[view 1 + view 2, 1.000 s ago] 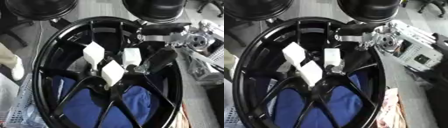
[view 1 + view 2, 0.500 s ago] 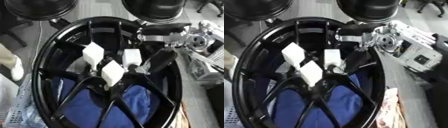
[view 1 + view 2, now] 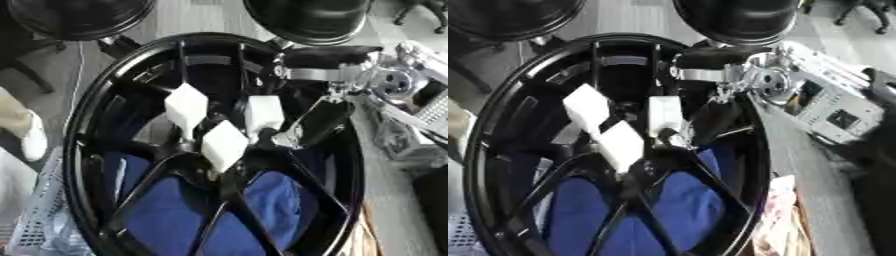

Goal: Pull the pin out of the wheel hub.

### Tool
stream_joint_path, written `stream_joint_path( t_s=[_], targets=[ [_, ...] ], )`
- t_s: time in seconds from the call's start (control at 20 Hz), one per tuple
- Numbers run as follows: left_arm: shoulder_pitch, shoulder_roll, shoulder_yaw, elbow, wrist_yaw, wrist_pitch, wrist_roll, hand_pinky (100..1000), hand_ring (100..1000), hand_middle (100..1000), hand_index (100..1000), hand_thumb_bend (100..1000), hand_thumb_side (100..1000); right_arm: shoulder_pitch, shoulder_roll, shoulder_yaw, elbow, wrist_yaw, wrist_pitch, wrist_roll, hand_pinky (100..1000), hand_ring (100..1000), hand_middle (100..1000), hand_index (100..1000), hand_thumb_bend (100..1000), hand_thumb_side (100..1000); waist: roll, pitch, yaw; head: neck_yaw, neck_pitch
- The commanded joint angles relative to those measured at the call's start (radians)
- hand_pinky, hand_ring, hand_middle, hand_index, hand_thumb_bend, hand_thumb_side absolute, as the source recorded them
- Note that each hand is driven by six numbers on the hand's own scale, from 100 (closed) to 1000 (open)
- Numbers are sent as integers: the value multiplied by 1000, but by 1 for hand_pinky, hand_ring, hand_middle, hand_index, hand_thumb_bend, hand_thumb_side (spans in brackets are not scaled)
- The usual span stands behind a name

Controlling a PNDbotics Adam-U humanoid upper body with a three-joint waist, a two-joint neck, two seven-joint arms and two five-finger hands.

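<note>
We see a black wheel hub [image 3: 114, 100] filling the view, blue cloth [image 3: 166, 215] under its spokes. Three white block-topped pins [image 3: 224, 145] stand at its centre, close together. The right hand [image 3: 302, 131] reaches in from the upper right, fingers beside the rightmost pin [image 3: 262, 112]; grip we cannot tell. Left hand unseen.

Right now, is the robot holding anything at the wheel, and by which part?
The right hand reaches into the wheel hub beside the rightmost white block, at its lower end. Whether its fingers actually grip anything cannot be told. No left hand shows.
</note>
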Motion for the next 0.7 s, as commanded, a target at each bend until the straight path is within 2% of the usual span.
stream_joint_path(
  t_s=[0.05,0.35,0.55,0.7],
  targets=[
    [-4,16,12,-17,-3,1,-2,774,764,784,735,231,861,-15,-11,-28,-10,-21,8,-26,774,692,399,567,100,100,6,-14,1,2,-7],
    [-2,18,14,-17,-3,2,-2,775,765,784,735,232,860,-53,-17,-63,-10,-79,9,-84,751,650,337,504,100,100,4,-19,-3,3,-5],
    [-2,19,14,-17,-3,3,-2,776,765,785,735,231,860,-73,-30,-88,-10,-121,6,-111,746,643,327,494,100,100,3,-22,-4,7,-6],
    [-1,22,16,-17,-4,2,-2,776,766,785,736,231,859,-89,-56,-134,-10,-158,-8,-127,747,642,325,494,100,100,3,-23,-7,10,-6]
  ],
)
